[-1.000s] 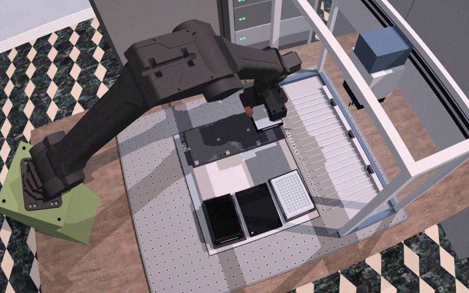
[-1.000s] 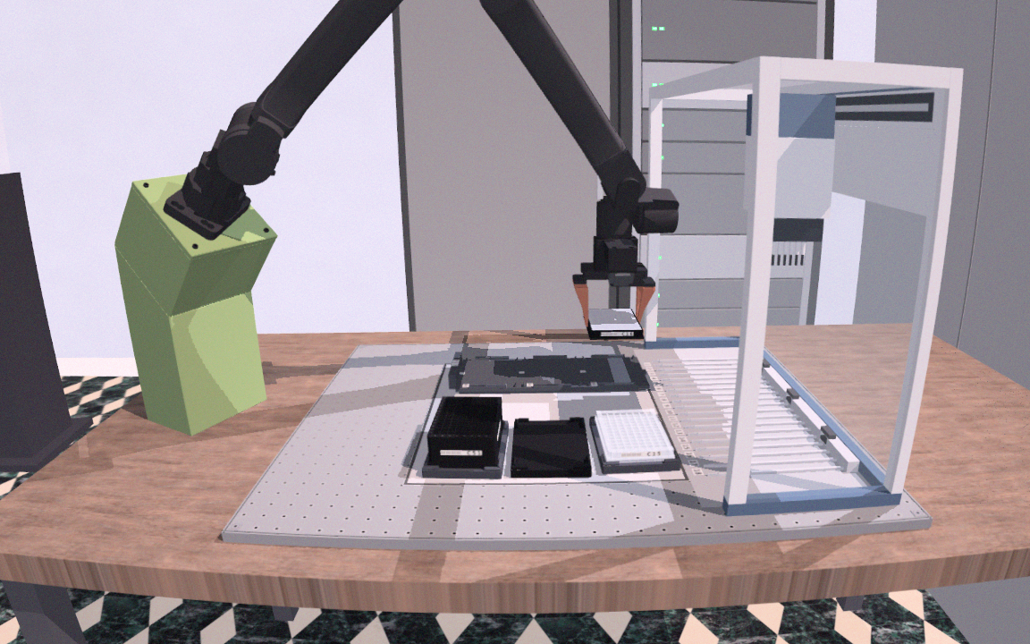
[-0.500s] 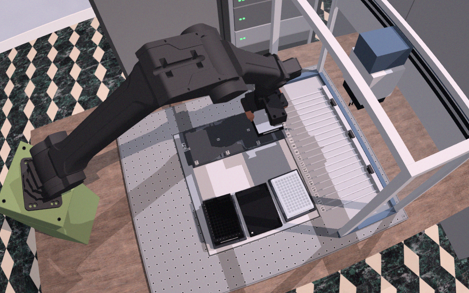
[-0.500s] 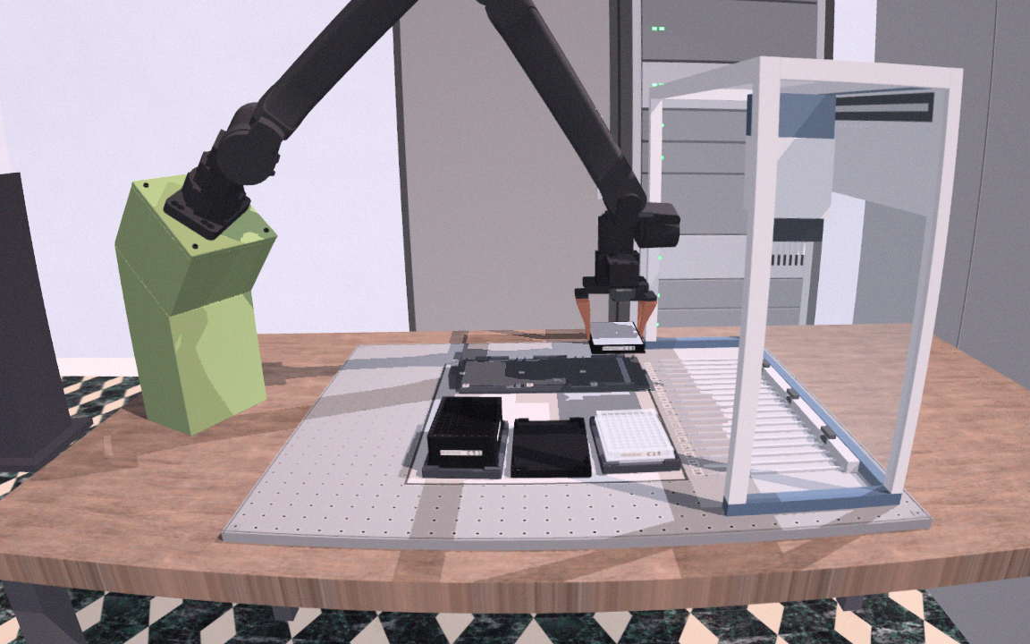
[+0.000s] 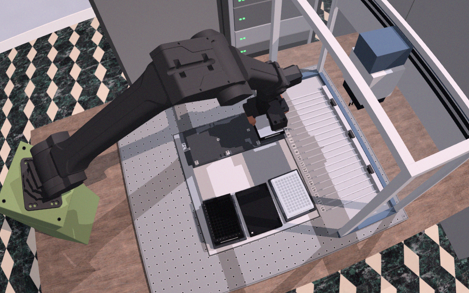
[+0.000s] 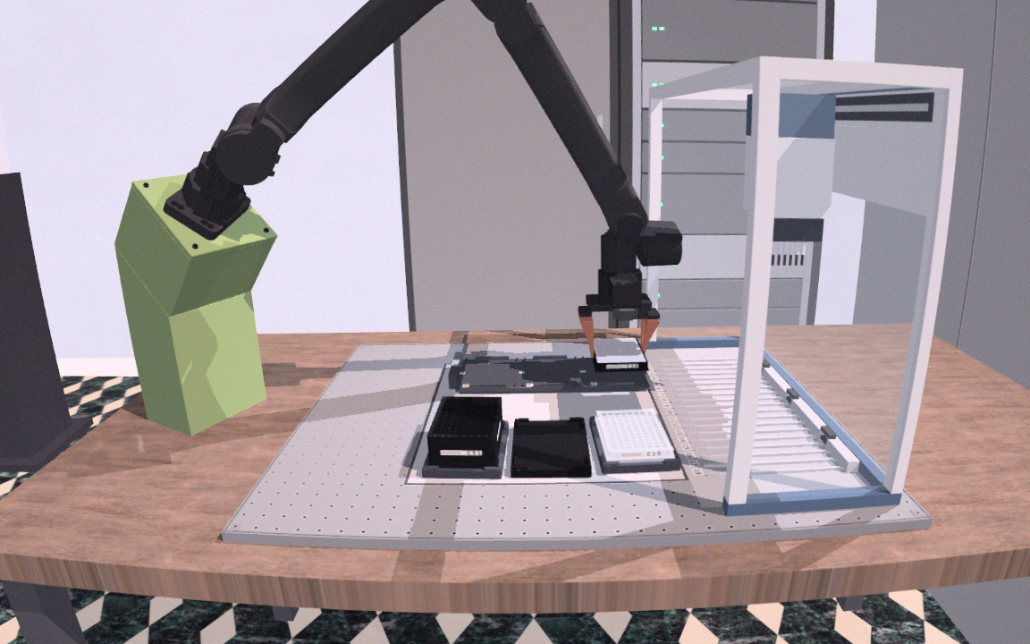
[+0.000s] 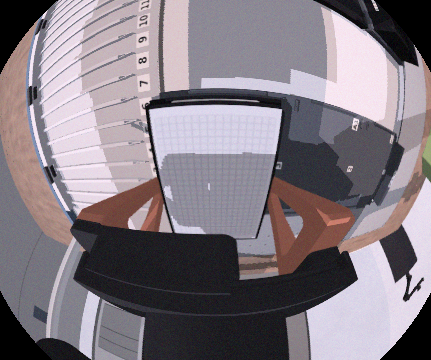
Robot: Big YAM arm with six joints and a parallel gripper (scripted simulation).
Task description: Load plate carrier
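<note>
My gripper point(image 5: 267, 122) is shut on the 384-well plate C16 point(image 5: 268, 130), a pale plate with a fine grid, gripped by its long sides between the orange fingers. The plate point(image 6: 620, 353) is held level, low over the end of the dark carrier PC7 point(image 5: 225, 140) nearest the rails; I cannot tell if it touches. The carrier lies on the apron before the low-numbered tracks. The white 96-well plate C15 point(image 5: 291, 194) sits on nest S3. Nest S2 point(image 5: 258, 209) is empty. The black deep-well block C51 point(image 5: 223, 219) sits on nest S1.
The ribbed loading rails point(image 5: 326, 145) lie right of the apron, with numbered track labels along their edge point(image 7: 143, 60). A white frame point(image 5: 374, 109) stands over the rails. The stop bar point(image 5: 352, 134) runs behind them. The green arm base point(image 5: 47, 204) stands at the left.
</note>
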